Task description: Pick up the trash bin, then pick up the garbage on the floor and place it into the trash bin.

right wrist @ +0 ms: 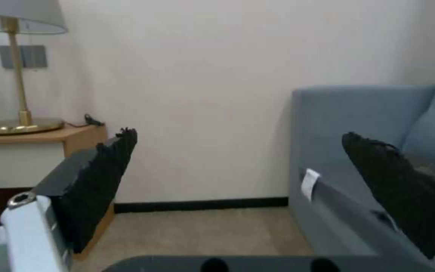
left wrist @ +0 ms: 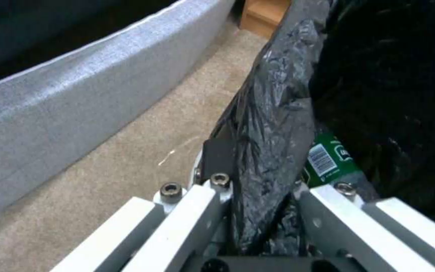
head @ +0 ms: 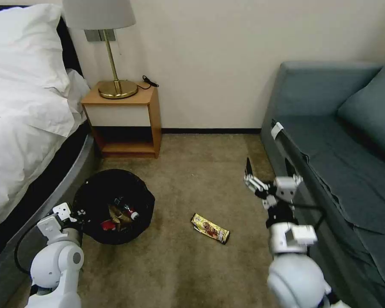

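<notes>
Left hand point(left wrist: 258, 189) pinching trash bin point(head: 114, 206) rim; right hand point(head: 269, 171) hanging spread, empty; snack wrapper point(head: 210, 228) lying on floor point(head: 192, 171), probably needing grabbing next.

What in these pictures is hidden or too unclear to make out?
- Trash bin: its white body is covered by the black bag in the head view.
- Green bottle: mostly hidden by the bag and the left gripper in the left wrist view.
- Snack wrapper: print too small to read in the head view.
- Right gripper: open, holding nothing.
</notes>
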